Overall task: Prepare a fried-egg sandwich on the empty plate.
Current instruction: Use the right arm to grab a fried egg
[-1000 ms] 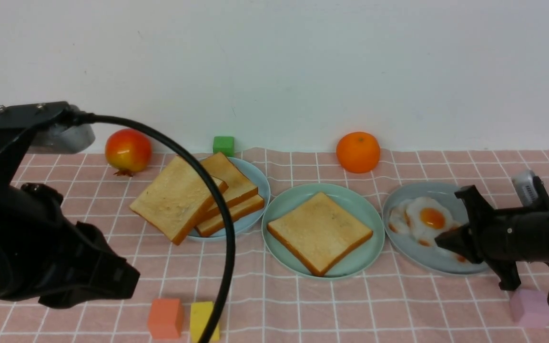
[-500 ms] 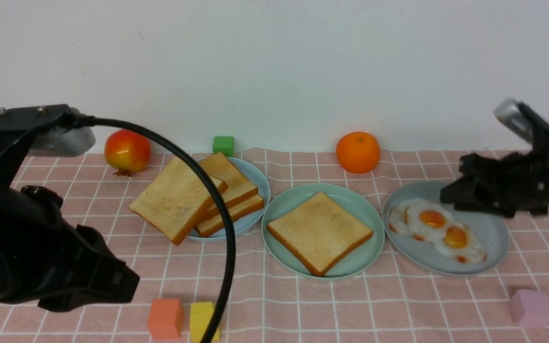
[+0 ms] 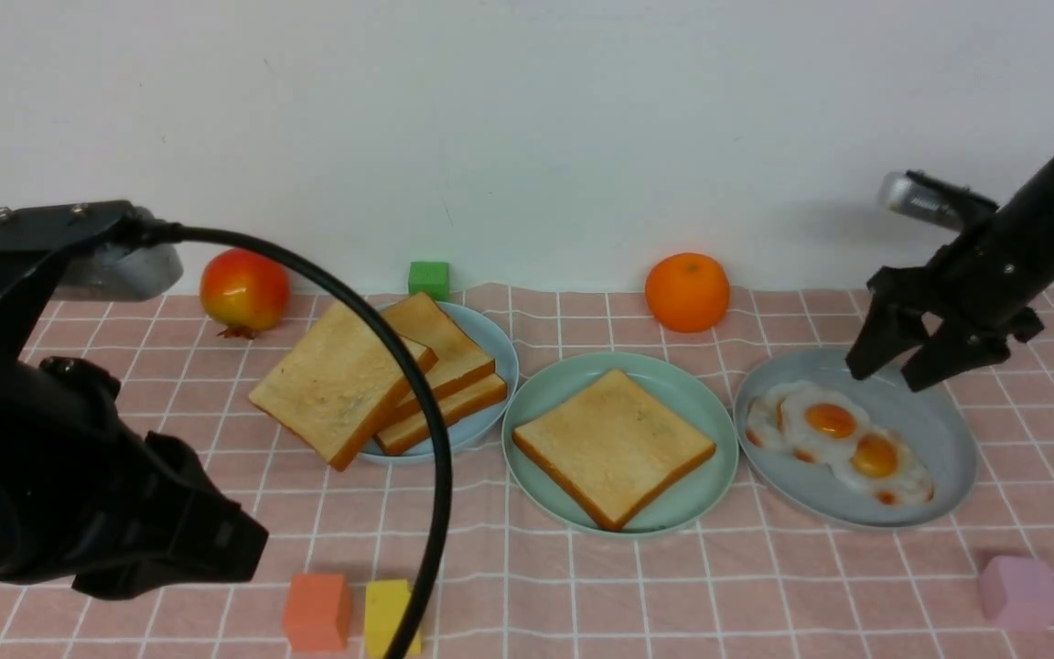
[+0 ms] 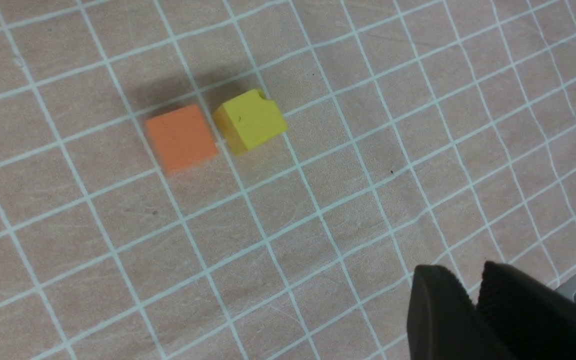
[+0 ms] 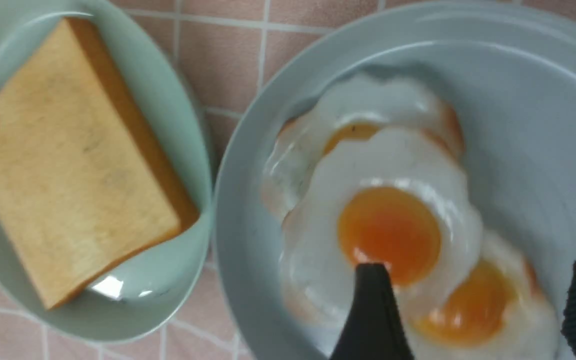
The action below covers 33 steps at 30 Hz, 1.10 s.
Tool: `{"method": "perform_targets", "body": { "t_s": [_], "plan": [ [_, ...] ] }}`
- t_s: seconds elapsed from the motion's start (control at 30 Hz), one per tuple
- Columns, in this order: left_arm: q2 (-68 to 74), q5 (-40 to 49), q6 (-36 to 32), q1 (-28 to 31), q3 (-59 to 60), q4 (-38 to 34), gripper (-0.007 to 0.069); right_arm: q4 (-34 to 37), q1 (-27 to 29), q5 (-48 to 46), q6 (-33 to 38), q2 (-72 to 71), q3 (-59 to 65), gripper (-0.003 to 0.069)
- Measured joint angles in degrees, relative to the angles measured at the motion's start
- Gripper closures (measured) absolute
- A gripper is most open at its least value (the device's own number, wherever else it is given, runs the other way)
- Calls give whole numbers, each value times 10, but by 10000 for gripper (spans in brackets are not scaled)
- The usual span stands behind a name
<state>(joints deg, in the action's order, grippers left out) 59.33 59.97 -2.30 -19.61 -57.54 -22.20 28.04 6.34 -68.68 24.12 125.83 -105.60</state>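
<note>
Over on the desk's right, the right claw hangs wide open and empty above the fried eggs, so I'd guess next it drops to pinch one for the toast on the middle mint-green plate.

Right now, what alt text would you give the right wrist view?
The right fingers stand open above overlapping fried eggs on a blue-grey plate, holding nothing. Beside it, a mint-green plate holds one toast slice, on pink checked cloth.
</note>
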Motion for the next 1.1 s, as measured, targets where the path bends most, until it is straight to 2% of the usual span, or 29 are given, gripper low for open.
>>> {"method": "perform_targets", "body": {
  "t_s": [0.13,0.53,0.63,0.73,0.8,0.83,1.1],
  "plan": [
    [0,-1,0,0,0,0,454,10,0,-3,12,36,-14,186],
    [0,-12,0,0,0,0,441,58,3,-9,28,75,-20,205],
    [0,-15,0,0,0,0,440,62,3,-11,28,76,-21,273],
    [0,-15,0,0,0,0,437,61,3,-9,27,76,-23,408],
    [0,-16,0,0,0,0,435,55,3,-6,26,76,-23,545],
    [0,-16,0,0,0,0,434,55,3,-6,25,77,-23,587],
    [0,-16,0,0,0,0,429,29,3,-8,15,57,-22,591]
  ]
}}
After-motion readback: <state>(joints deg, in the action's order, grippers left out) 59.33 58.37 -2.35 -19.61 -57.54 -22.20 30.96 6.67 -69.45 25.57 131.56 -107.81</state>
